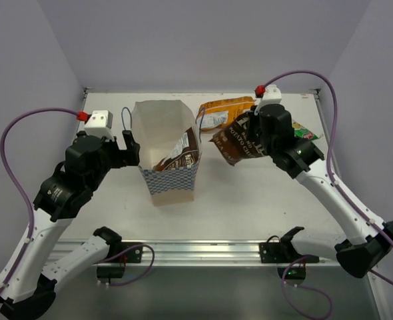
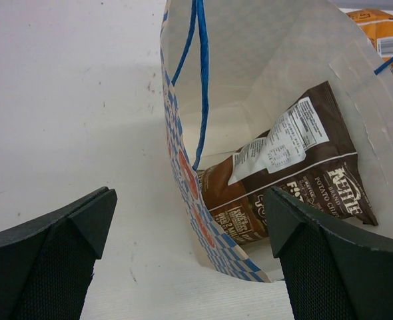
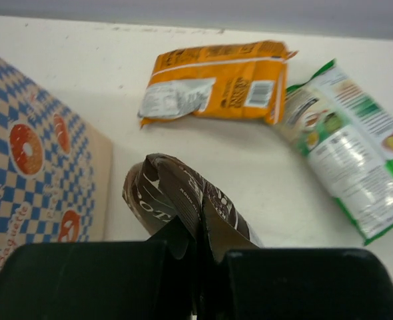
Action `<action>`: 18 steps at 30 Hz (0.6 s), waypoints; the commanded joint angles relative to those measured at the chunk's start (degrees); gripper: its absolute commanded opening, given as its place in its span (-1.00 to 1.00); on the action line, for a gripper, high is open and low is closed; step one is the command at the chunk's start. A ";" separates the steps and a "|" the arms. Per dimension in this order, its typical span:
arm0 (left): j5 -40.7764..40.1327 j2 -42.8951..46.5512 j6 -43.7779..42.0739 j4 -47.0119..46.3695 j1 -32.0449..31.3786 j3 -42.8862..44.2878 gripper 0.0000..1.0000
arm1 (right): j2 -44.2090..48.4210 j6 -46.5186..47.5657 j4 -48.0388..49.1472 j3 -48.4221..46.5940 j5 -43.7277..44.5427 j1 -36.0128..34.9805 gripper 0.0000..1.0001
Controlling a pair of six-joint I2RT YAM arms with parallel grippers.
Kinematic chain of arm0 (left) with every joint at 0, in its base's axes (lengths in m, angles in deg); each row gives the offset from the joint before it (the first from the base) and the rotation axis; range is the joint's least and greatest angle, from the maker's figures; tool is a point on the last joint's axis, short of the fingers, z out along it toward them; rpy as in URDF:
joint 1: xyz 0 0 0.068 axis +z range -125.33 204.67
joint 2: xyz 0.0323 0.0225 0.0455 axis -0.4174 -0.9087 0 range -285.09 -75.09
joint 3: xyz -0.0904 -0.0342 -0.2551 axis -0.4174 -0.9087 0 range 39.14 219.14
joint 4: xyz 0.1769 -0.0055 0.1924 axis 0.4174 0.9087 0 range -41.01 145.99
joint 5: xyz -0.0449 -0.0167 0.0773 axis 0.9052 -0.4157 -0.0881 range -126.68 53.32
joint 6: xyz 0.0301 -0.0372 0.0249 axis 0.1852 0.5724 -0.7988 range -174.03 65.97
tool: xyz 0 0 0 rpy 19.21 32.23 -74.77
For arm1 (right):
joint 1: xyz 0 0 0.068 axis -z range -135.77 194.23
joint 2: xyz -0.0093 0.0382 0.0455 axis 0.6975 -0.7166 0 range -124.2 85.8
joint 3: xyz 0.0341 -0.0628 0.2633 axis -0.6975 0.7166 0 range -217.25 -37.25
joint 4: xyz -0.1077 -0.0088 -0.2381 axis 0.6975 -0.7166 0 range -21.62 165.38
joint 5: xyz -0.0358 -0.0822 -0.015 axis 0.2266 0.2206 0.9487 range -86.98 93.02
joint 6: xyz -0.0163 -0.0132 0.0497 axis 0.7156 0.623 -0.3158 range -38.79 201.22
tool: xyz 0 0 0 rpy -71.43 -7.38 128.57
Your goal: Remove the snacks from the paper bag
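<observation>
The paper bag [image 1: 166,167] stands upright and open at mid-table. One dark brown snack packet [image 1: 181,157] leans inside it, label up [image 2: 296,173]. My left gripper [image 1: 131,148] is open beside the bag's left rim. In the left wrist view the bag's checkered wall [image 2: 183,167] runs between the spread fingers [image 2: 70,247]. My right gripper [image 1: 253,133] is shut on a second dark brown packet [image 3: 176,193], held above the table just right of the bag. The orange packet [image 3: 216,80] and the green-and-white packet [image 3: 353,153] lie flat on the table behind it.
The white table [image 1: 250,200] is boxed by walls at the back and sides. An aluminium rail [image 1: 203,252] runs along its front edge between the arm bases. A blue cord handle [image 2: 200,80] stands up in a loop at the bag's left rim.
</observation>
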 commanded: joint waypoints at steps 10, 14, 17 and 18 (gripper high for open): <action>-0.49 2.80 -0.45 0.61 -0.06 0.27 1.00 | -13.35 -26.21 2.98 10.12 -15.06 10.83 -1.00; -0.75 2.98 -0.28 1.40 0.03 0.53 1.00 | -19.07 -26.40 4.82 13.39 -19.92 13.83 -1.00; -0.66 2.98 -0.02 1.66 0.03 0.79 1.00 | -21.80 -25.43 5.18 13.13 -19.84 15.14 -0.90; -0.58 2.98 -0.01 1.49 0.03 0.79 1.00 | -22.33 -25.25 5.18 12.69 -19.66 15.93 -0.76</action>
